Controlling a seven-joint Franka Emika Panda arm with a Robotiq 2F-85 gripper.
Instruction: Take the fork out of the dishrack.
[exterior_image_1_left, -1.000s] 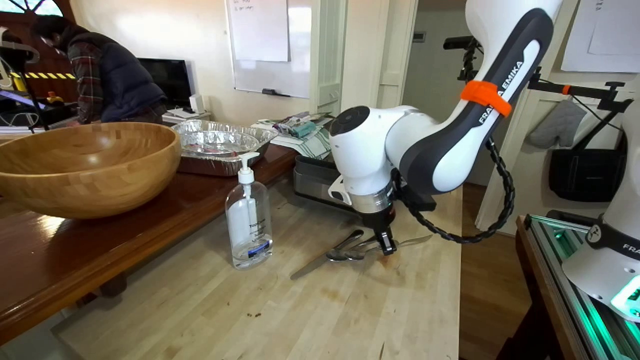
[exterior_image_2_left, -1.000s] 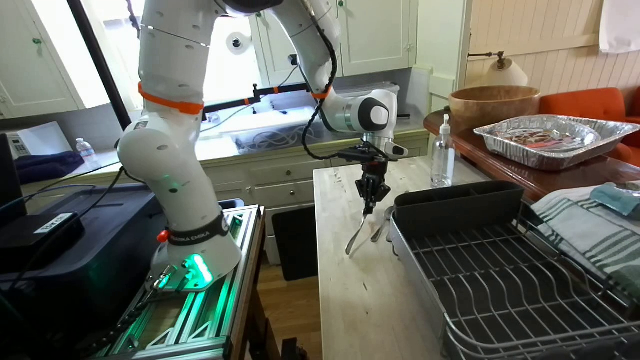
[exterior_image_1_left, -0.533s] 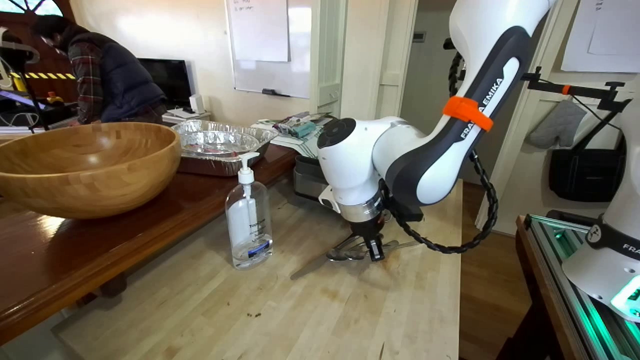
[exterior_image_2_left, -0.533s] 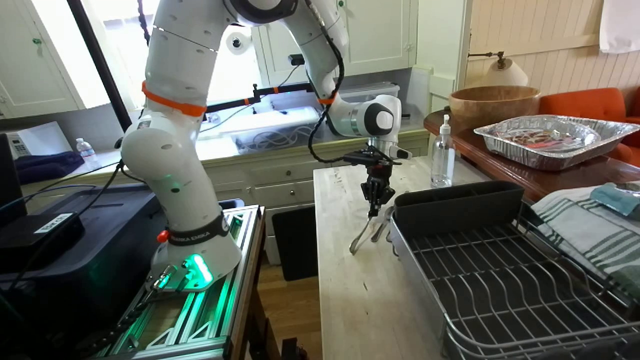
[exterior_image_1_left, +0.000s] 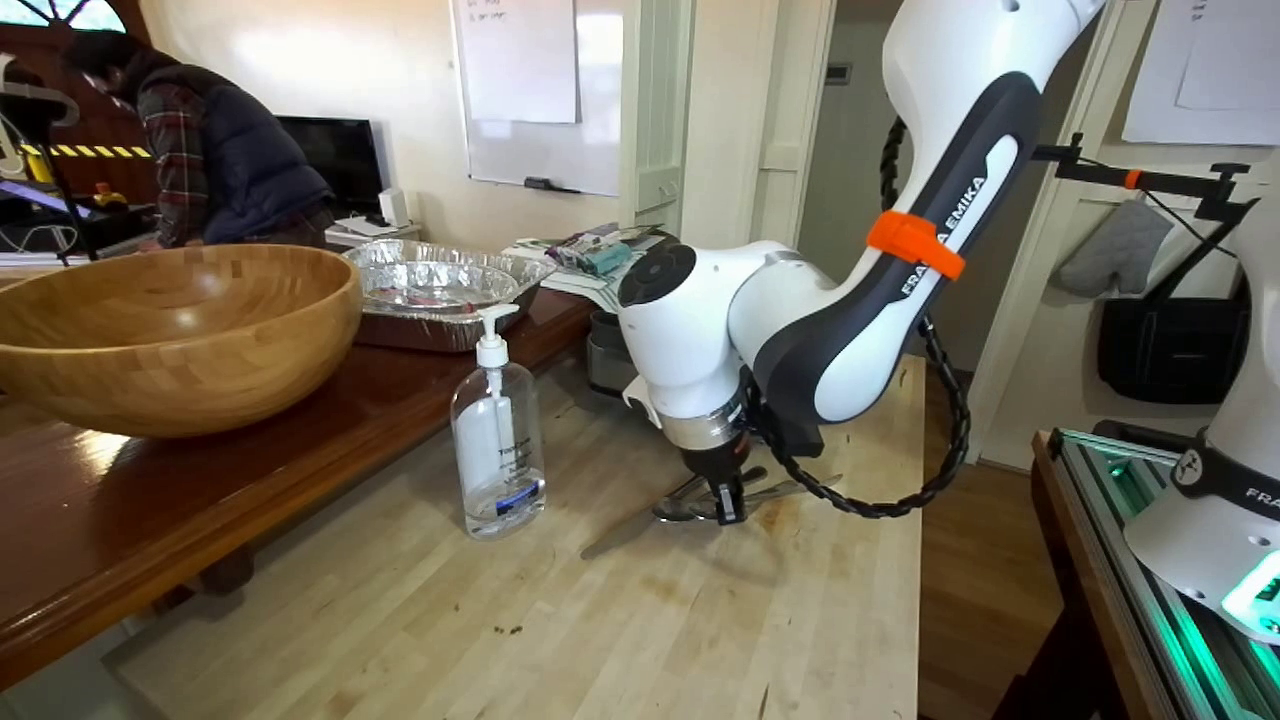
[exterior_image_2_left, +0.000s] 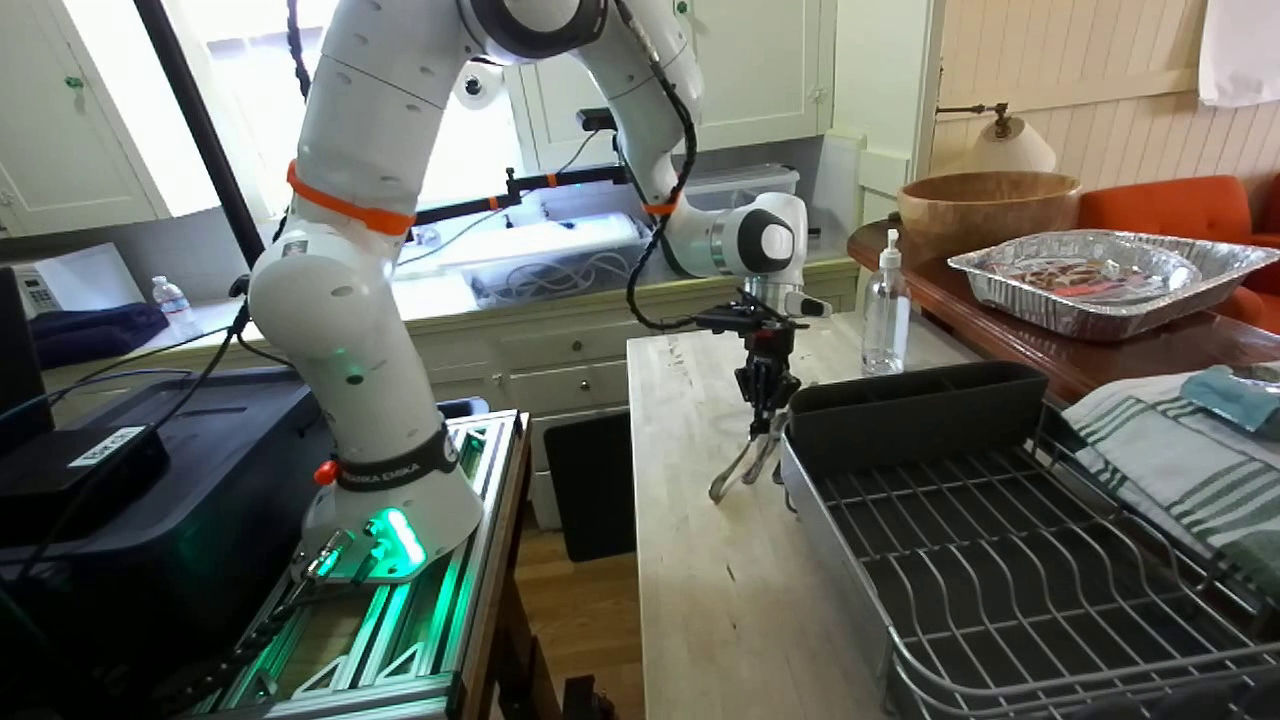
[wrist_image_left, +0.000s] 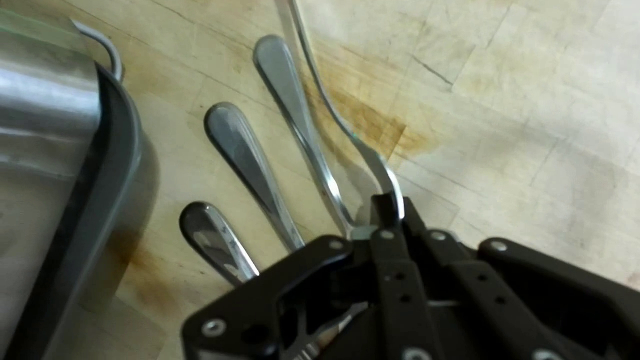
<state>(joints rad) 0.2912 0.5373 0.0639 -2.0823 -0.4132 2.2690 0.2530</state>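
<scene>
The fork (wrist_image_left: 372, 157), slim and silvery, slants between my gripper jaws (wrist_image_left: 397, 210) in the wrist view; its head is hidden behind them. In an exterior view the fork's handle (exterior_image_2_left: 730, 475) slopes down from my gripper (exterior_image_2_left: 760, 430) to close over the table; I cannot tell whether it touches. The gripper (exterior_image_1_left: 731, 518) is shut on it, low over the wood, beside the other cutlery. The dishrack (exterior_image_2_left: 845, 545), steel-rimmed with dark holders, stands right of the gripper; its rounded corner (wrist_image_left: 120, 150) shows at the left of the wrist view. The fork is outside the rack.
A knife (exterior_image_1_left: 620, 535) and spoons lie on the table (exterior_image_2_left: 740, 620) close under the gripper; their handles (wrist_image_left: 245, 155) show beside the jaws. A clear soap bottle (exterior_image_1_left: 500, 450) stands nearby. A wooden bowl (exterior_image_1_left: 170, 370) and foil pans (exterior_image_2_left: 1110, 310) stand on the brown table.
The gripper has moved across the table toward the dishrack's holder side and the loose cutlery, slightly lower. The fork has travelled with it, staying in the jaws.
</scene>
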